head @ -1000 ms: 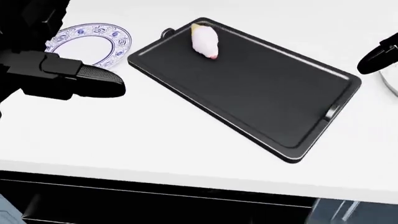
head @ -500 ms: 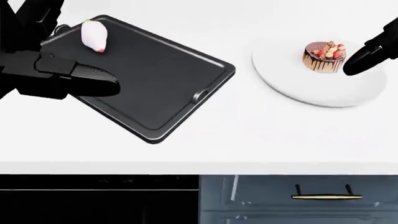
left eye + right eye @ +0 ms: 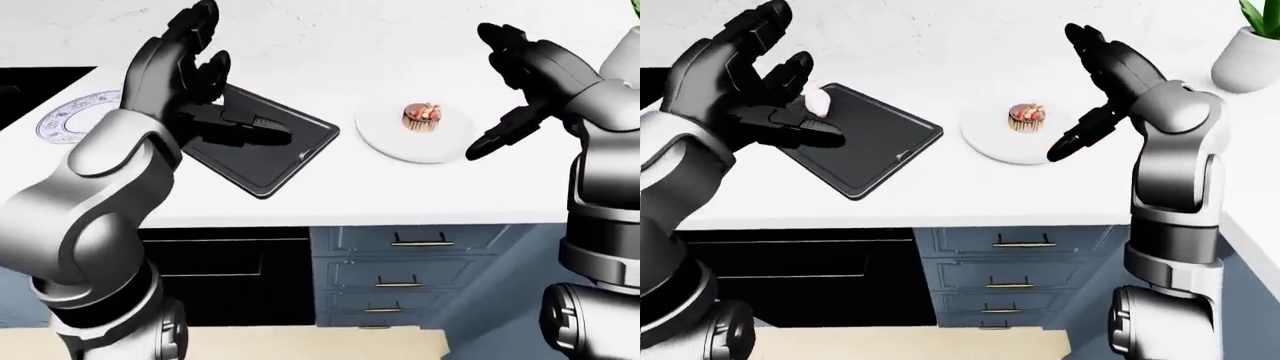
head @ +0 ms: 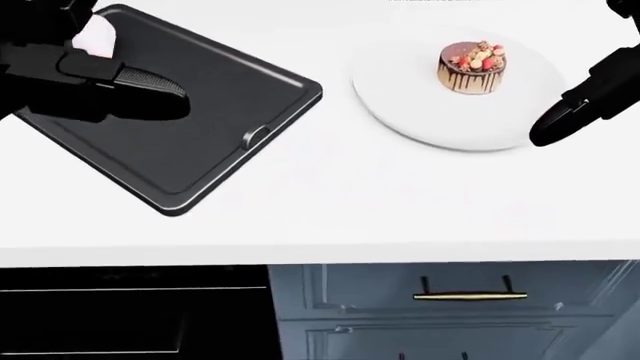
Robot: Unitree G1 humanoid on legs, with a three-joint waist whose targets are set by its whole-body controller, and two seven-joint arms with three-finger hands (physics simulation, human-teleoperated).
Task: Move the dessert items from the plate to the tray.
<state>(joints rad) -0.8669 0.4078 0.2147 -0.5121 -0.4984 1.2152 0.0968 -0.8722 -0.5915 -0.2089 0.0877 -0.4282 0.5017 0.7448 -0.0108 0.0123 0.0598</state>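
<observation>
Head view: white desk [image 4: 330,217], landmark is the black tray [image 4: 200,142]. Left of the tray in the left-eye view, a blue-patterned plate [image 3: 75,116]. Left hand [image 3: 745,82] is raised over the tray's left part, fingers spread wide, holding nothing. Pink dessert [image 3: 818,100] lies on the tray's upper-left corner. Right of the tray, close by, a white plate [image 4: 420,112] carries the chocolate cake [image 4: 472,66]. Right hand [image 3: 1095,90], fingers splayed and empty, hovers at that plate's right edge.
</observation>
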